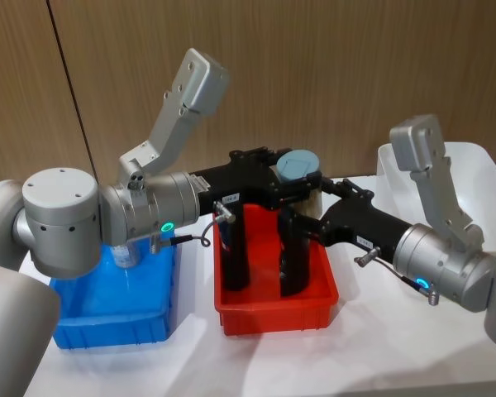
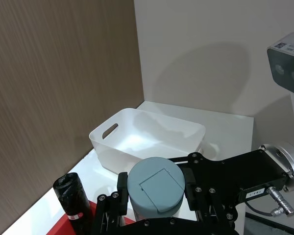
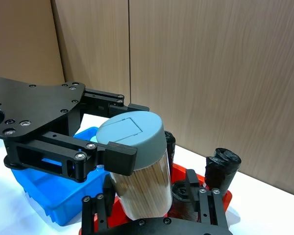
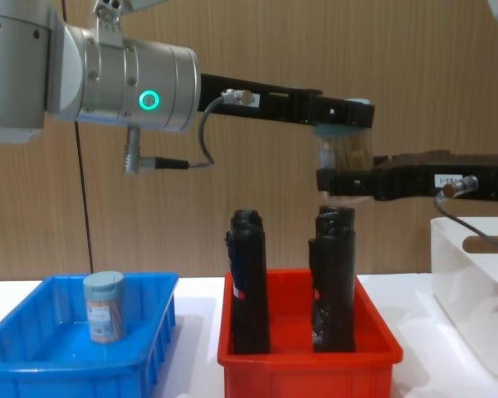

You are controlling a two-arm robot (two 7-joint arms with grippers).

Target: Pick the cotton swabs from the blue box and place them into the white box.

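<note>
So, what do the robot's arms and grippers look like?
The left arm and right arm are silver-grey cylinders with glowing green rings and thin black cables. The left gripper and right gripper are black bolted linkages with small white labels.

Cotton swabs, tub 1 (image 3: 142, 166): clear cylinder with a pale blue-grey lid, packed with tan-and-white sticks. It is upright and held in the air at the lid by the left hand (image 4: 344, 116), upper centre of the chest frame.
Tub 2 (image 4: 104, 307): same type, upright inside the blue box (image 4: 66, 373), lower left.
White box (image 2: 122, 156): open-topped with an oval handle slot, right edge of the chest frame.
</note>
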